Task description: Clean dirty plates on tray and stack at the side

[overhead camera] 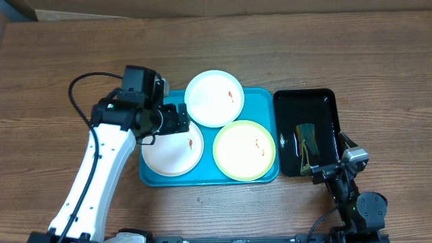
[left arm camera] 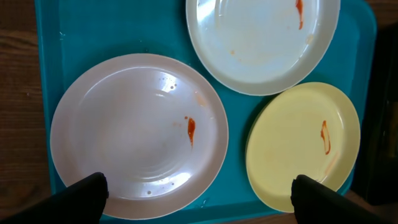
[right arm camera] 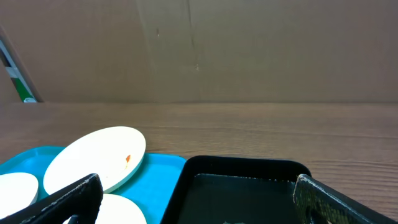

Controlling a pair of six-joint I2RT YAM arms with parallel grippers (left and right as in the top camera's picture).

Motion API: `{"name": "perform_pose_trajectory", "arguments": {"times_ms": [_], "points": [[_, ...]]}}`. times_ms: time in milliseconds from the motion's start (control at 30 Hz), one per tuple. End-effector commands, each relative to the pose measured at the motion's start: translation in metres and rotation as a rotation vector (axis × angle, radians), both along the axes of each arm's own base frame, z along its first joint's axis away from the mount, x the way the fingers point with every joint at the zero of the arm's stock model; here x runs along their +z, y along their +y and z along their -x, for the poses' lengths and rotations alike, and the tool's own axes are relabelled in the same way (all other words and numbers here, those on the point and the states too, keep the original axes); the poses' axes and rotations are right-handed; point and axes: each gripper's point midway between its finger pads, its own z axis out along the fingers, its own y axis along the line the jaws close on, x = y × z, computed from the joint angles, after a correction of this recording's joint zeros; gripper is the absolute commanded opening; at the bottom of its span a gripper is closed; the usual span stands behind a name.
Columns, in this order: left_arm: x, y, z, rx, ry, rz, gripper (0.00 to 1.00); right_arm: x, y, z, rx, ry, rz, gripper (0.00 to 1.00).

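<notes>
Both pincers gape wide, holding nothing. The right gripper (right arm camera: 200, 198) sits at the 6 o'clock edge of the black tray (right arm camera: 242, 163). The left gripper (left arm camera: 205, 198) hovers over the blue tray (left arm camera: 46, 56). Three red-smeared plates lie there: a near white plate (left arm camera: 140, 134) at 8 o'clock, a yellow-green plate (left arm camera: 305, 146) at 4 and a far white plate (left arm camera: 264, 43) at 12. They look light, stiff and slick. Lying flat, each is best pinched at its rim. The black tray, at 3 o'clock, holds a sponge (overhead camera: 307, 143).
</notes>
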Motion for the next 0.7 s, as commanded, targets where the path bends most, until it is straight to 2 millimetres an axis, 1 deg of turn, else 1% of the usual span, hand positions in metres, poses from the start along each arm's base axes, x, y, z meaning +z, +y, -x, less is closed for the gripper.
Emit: {"name": "perform_pose_trajectory", "arguments": {"times_ms": [0, 67, 267, 467, 667], "points": [[-0.009, 0.003, -0.005, 0.076, 0.017, -0.088, 1.00, -0.004, 0.000, -0.001, -0.004, 0.008, -0.006, 1.00], [-0.015, 0.001, -0.006, 0.063, 0.019, -0.127, 1.00, -0.004, 0.000, -0.001, -0.004, 0.008, -0.005, 1.00], [-0.026, -0.016, -0.011, 0.006, 0.011, -0.176, 1.00, -0.004, 0.000, -0.001, -0.004, 0.008, -0.005, 1.00], [-0.025, -0.023, -0.019, -0.002, -0.027, -0.163, 1.00, -0.004, 0.000, -0.001, -0.004, 0.008, -0.005, 1.00], [-0.024, -0.023, -0.020, -0.002, -0.029, -0.162, 1.00, -0.004, 0.000, -0.001, -0.004, 0.008, -0.005, 1.00]]}}
